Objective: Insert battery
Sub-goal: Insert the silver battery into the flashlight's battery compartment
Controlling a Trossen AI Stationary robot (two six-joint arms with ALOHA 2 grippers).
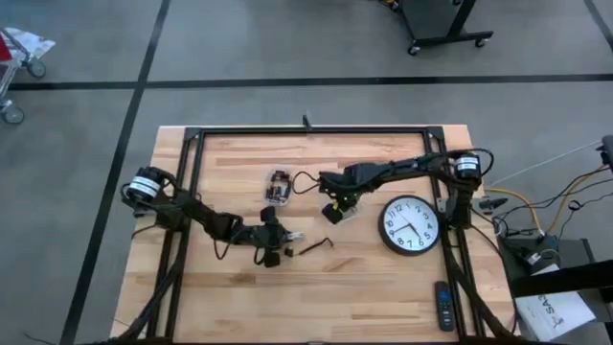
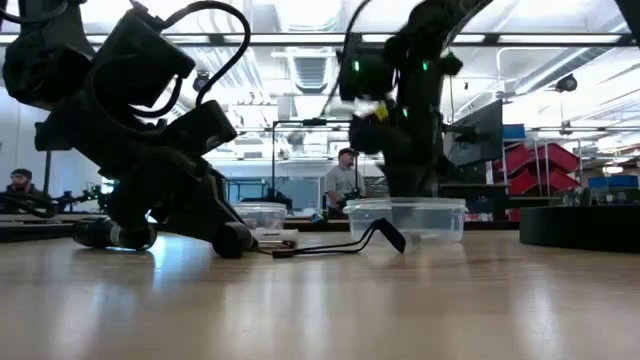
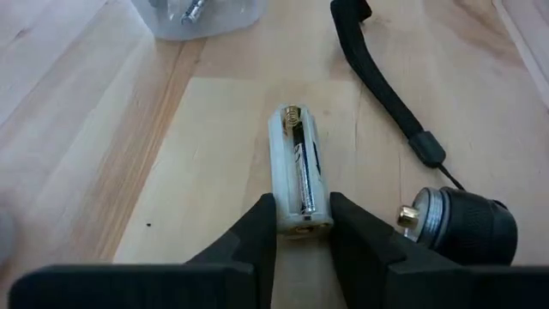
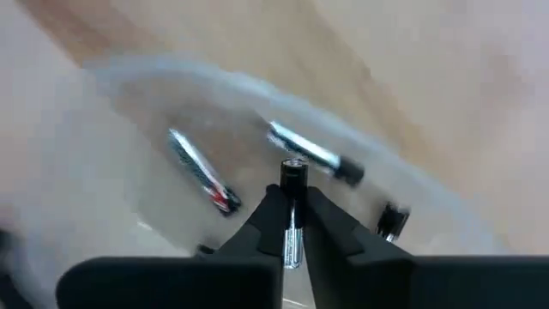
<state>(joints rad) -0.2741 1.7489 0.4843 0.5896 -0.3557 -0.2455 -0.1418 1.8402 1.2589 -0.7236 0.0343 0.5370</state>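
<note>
A pale battery holder [image 3: 300,172] with batteries in it sits between the fingers of my left gripper [image 3: 302,203], near the table's middle [image 1: 283,238]. Beside it lies a black flashlight cap [image 3: 467,227] with its strap [image 3: 377,73]. My right gripper [image 4: 293,194] is shut on a single battery [image 4: 292,172] and hangs raised above the table [image 2: 375,108], to the right of a clear tub [image 1: 279,187] that holds loose batteries [image 4: 313,154]. My left gripper pinches the holder's near end [image 3: 302,225] by its two long sides, between its two fingers [image 3: 262,227]. The fingers lie along the holder, low over the wood. Whether the holder rests on the table or hangs just clear, I cannot tell. My right gripper pinches the battery between its two fingers [image 4: 268,215]. The battery lies along the fingers, and its capped end [image 4: 292,168] sticks out past the fingertips. It is lifted clear of the table and the tub.
A white wall clock [image 1: 410,225] lies face up to the right of my right gripper. A black remote [image 1: 443,307] lies at the near right. A black frame [image 1: 306,131] runs around the table. Bare wood shows along the near edge.
</note>
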